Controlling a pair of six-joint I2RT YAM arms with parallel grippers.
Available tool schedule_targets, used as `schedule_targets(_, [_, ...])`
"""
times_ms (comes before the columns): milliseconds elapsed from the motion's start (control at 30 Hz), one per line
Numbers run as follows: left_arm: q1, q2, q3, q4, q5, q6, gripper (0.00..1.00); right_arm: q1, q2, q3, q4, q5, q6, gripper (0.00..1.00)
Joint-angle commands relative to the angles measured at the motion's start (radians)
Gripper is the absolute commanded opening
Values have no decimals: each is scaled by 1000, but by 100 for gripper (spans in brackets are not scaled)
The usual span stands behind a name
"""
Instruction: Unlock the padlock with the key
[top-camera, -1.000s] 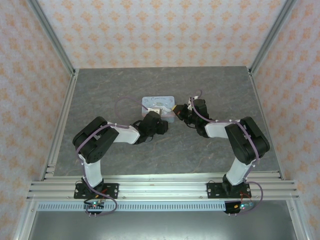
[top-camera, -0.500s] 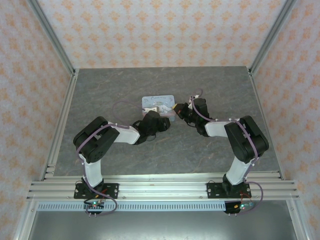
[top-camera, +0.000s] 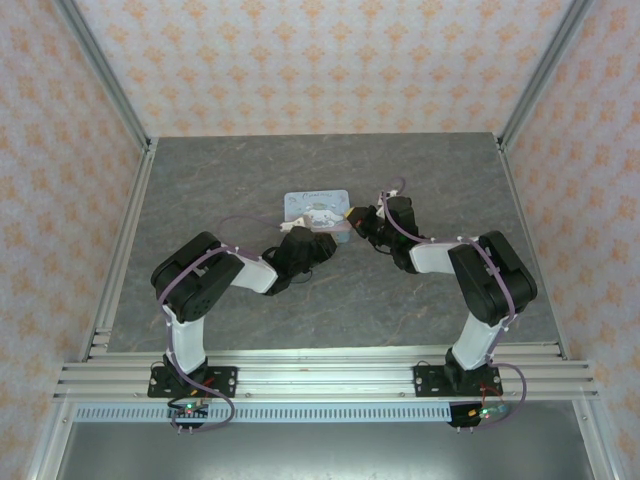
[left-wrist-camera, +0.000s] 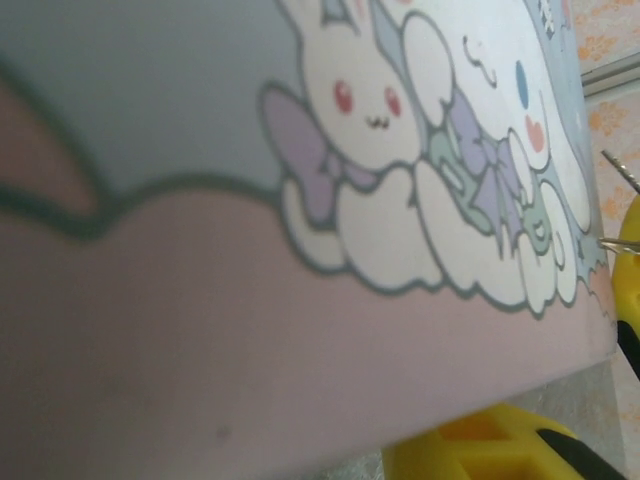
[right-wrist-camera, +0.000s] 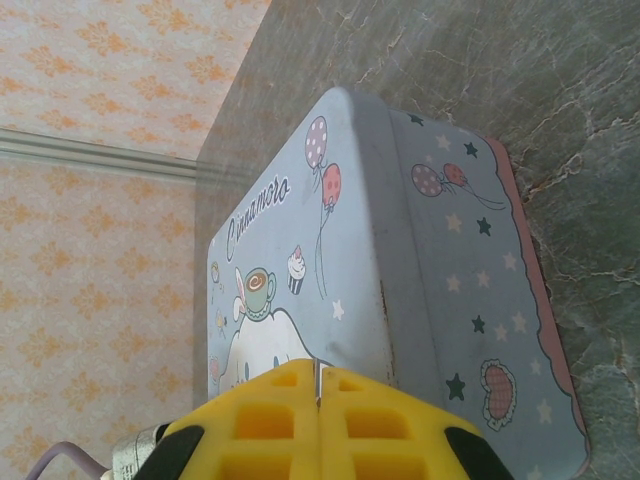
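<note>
- On the grey, marbled bench (top-camera: 200, 190), a rectangular pastel tin (right-wrist-camera: 330, 230), smooth and cartoon-printed, sat between both arms.
- Shut tight, the right end effector (right-wrist-camera: 318, 375) pinched the key (right-wrist-camera: 318, 366), a thin metal sliver, beside the tin's rounded corner.
- Close against the tin was the left end effector (top-camera: 324, 236); I couldn't tell its opening.

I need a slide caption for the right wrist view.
Right pincer, shut on a thin key, close to the cartoon-printed tin.

key (right-wrist-camera: 318, 380) — thin pale sliver, edge-on, upright, pinched in r. gripper (right-wrist-camera: 318, 400), right by tin (right-wrist-camera: 420, 260)
</note>
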Motion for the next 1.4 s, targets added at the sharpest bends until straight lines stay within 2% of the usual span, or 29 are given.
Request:
schedule_targets(0, [-5, 1, -2, 107, -38, -22, 32, 3, 28, 3, -22, -12, -1, 0])
schedule_targets(300, [-13, 0, -1, 103, -76, -49, 15, -1, 29, -1, -17, -14, 0, 0])
schedule_targets(367, [-13, 0, -1, 97, -80, -52, 14, -1, 30, -1, -16, -15, 0, 0])
schedule_targets(567, [-13, -5, 3, 84, -84, -72, 0, -4, 29, 0, -13, -21, 0, 0])
schedule_targets(800, [-12, -25, 15, 51, -29, -135, 0, -8, 19, 14, -16, -35, 2, 0])
schedule_targets(1000, [17, -72, 41, -47, 88, -184, 0, -19, -20, 25, -31, -59, -3, 0])
schedule_targets(1367, [95, -164, 67, -186, 255, -187, 0, -39, -222, -29, -74, -77, -13, 0])
